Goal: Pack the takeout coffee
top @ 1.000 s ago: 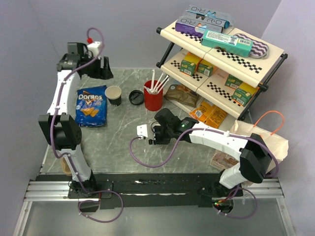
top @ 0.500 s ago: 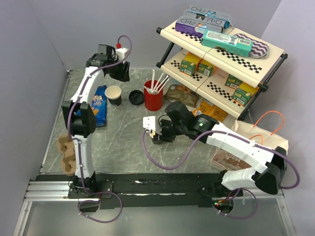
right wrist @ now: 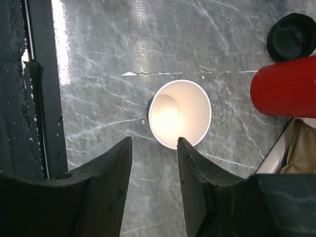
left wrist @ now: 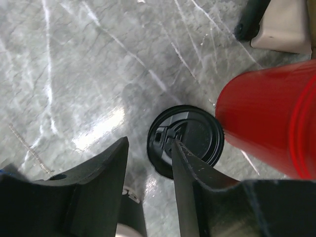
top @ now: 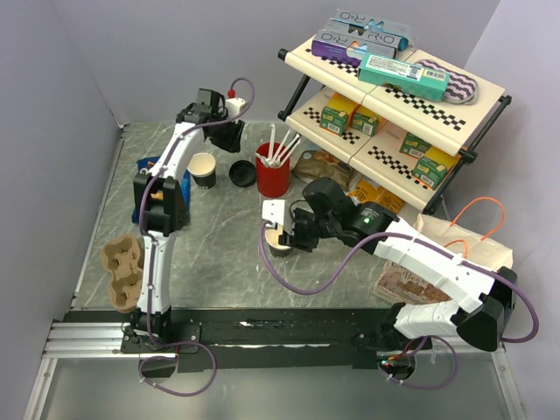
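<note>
Left gripper [left wrist: 148,148] swung right along the back edge, fingers spread over the black lid [left wrist: 190,138] touching the red cup [left wrist: 271,118] of straws [top: 278,147], right gripper [right wrist: 154,143] spread above the empty paper cup [right wrist: 180,113] mid-table, second paper cup [top: 202,168] left of the lid.

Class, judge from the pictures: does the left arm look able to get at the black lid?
Probably yes. The left pincer hangs open right above the black lid, which lies bare on the table. Only the red cup close beside it may crowd one finger.
</note>
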